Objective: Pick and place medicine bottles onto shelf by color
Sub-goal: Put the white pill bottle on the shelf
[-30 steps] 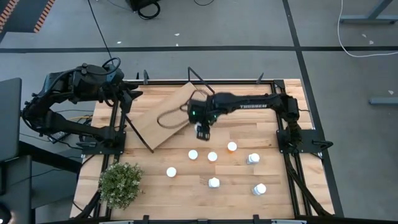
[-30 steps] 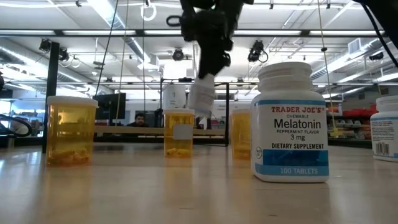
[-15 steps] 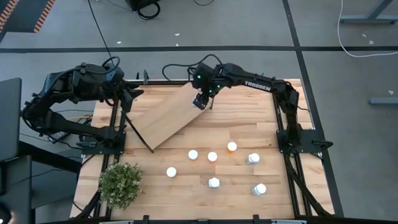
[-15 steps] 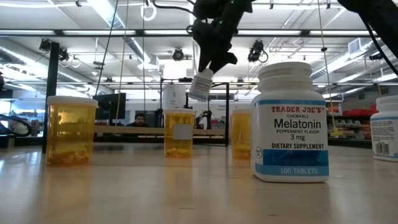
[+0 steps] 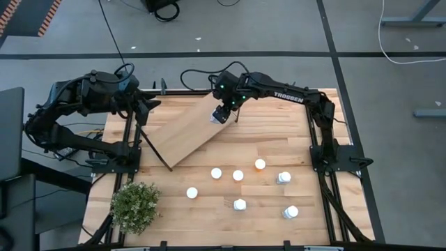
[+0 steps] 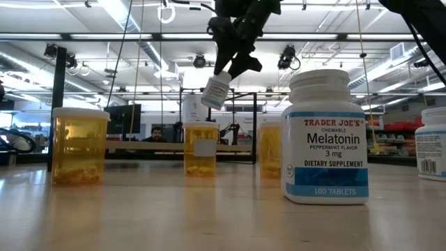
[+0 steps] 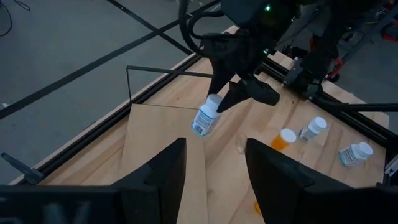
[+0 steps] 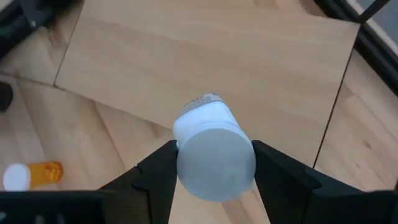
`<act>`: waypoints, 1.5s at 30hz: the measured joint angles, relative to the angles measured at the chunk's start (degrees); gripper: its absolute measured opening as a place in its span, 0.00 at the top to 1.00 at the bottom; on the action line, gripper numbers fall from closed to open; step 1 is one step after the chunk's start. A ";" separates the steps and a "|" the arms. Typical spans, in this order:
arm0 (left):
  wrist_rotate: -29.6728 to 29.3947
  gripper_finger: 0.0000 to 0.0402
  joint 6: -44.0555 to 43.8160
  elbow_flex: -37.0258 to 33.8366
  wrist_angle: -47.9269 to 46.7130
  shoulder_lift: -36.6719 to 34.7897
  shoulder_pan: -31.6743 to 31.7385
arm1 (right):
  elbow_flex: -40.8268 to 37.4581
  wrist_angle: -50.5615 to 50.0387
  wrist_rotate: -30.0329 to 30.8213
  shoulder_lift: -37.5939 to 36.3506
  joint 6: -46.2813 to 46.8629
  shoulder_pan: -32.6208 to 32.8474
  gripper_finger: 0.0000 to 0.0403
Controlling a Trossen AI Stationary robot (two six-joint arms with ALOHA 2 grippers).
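Right pincer (image 5: 220,113) clamped on white bottle (image 5: 217,116), tilted, raised over shelf (image 5: 182,132) edge. Left pincer (image 7: 214,165) parted, parked beside shelf's far end. Reads "Trader Joe's Melatonin" on bench bottle (image 6: 326,137) in low view only; held bottle's label unreadable, too small in view.
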 joint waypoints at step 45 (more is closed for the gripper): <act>0.04 0.57 -2.98 0.00 2.96 0.00 -0.04 | -10.93 9.73 9.20 0.09 -1.31 -1.25 0.40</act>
